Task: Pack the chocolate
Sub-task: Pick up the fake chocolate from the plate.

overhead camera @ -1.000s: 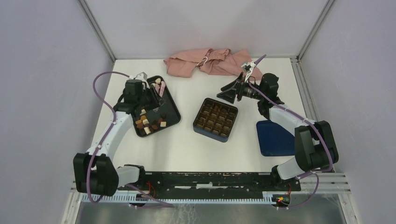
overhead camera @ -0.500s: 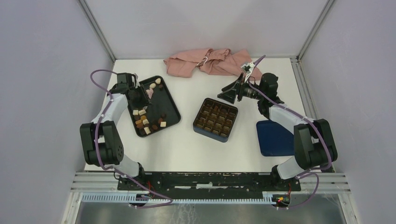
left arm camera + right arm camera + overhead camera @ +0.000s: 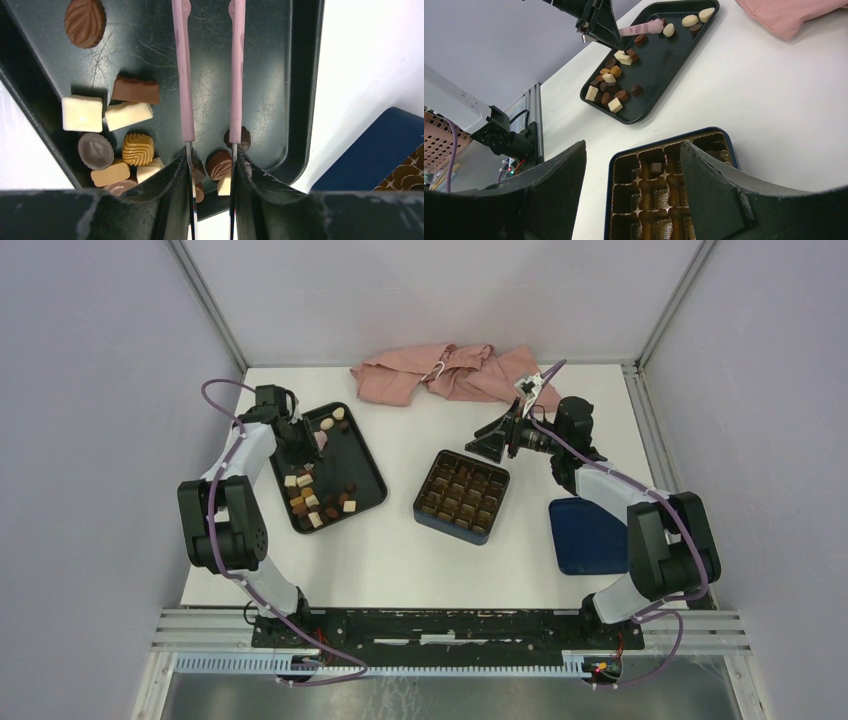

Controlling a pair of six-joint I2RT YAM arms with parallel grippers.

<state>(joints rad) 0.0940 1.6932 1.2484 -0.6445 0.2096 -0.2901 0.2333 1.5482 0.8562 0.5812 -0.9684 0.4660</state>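
**Chocolates lie in the tray, both pincers released**

Closest to the arm bases, at about 4 o'clock from the box, a dark blue lid (image 3: 588, 535) lies flat on the white counter (image 3: 400, 560). The dark blue box (image 3: 461, 490) sits mid-counter with its brown gridded insert facing up. Most of its cells are empty.

At 10 o'clock from the box and well apart from it, a black rimmed tray (image 3: 372, 472) holds the chocolates (image 3: 318, 502). Dark brown, light brown and cream-white pieces cluster at its near end, with a few more toward its far end.

The left pincer (image 3: 321, 439) hangs over the middle of the tray. It is released, its pink-tipped fingers (image 3: 183, 75) parallel and apart, with nothing gripped and bare tray floor showing in the gap. In the left wrist view a leaf-shaped brown piece (image 3: 85, 22) lies at 10 o'clock from the fingers.

The right pincer (image 3: 633, 147) hovers at 1 o'clock from the box, its black fingers spread wide and empty.

At 12 o'clock, along the far edge, lies a crumpled pink cloth (image 3: 440, 375).
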